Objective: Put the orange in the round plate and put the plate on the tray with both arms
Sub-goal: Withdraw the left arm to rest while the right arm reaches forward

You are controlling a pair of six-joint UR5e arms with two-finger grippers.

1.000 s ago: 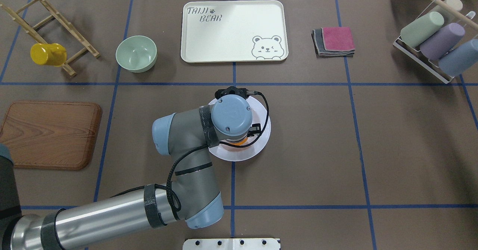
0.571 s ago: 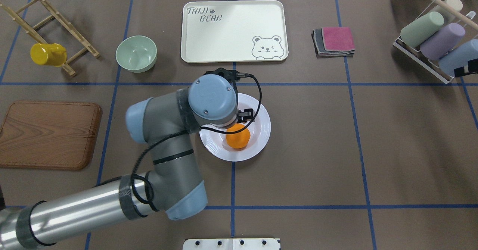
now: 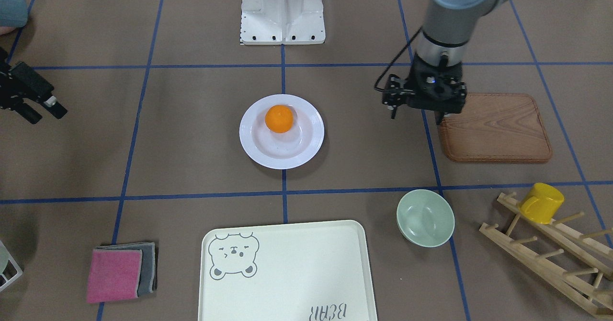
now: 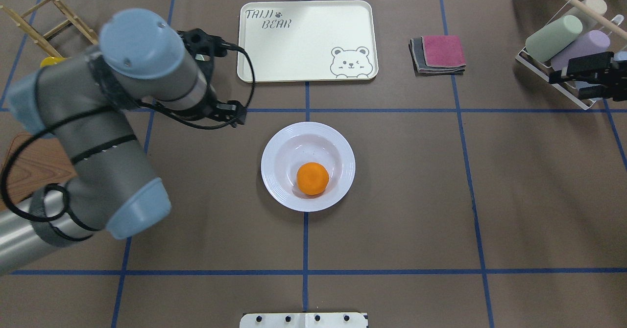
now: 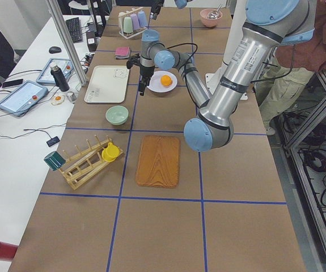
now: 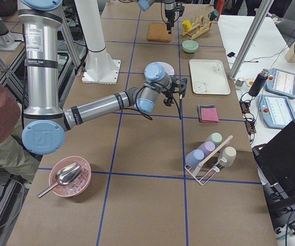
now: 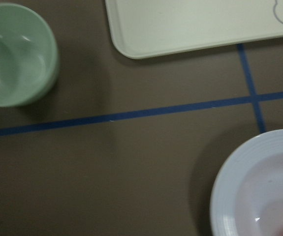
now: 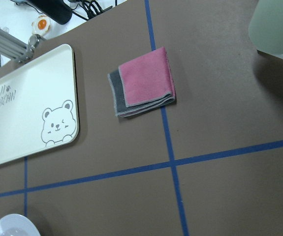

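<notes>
Half done, by my reckoning: the orange (image 4: 312, 178) sits in the plate (image 4: 272, 144), which rests mid-desk (image 4: 416, 196), well apart from the tray (image 4: 303, 44). Left end effector (image 3: 415, 115) hangs released and empty beside the board (image 3: 498, 129). Right end effector (image 3: 45, 112) looks released too. Carrying the plate over is still to do.

The left arm (image 4: 98, 137) has dark grey joint housings with rounded light-blue caps (image 4: 137, 41) carrying small screws, and a polished silver tube (image 4: 19, 249) at 8 o'clock in the overhead view. Black bands wrap it, and a thin black cable (image 4: 253, 81) loops to the black left hand (image 3: 415, 113). The right arm (image 6: 101, 106) has the same colours; its right hand (image 3: 45, 114) is black with a white patch. The base (image 3: 282, 9) is white, with dark screws.
</notes>
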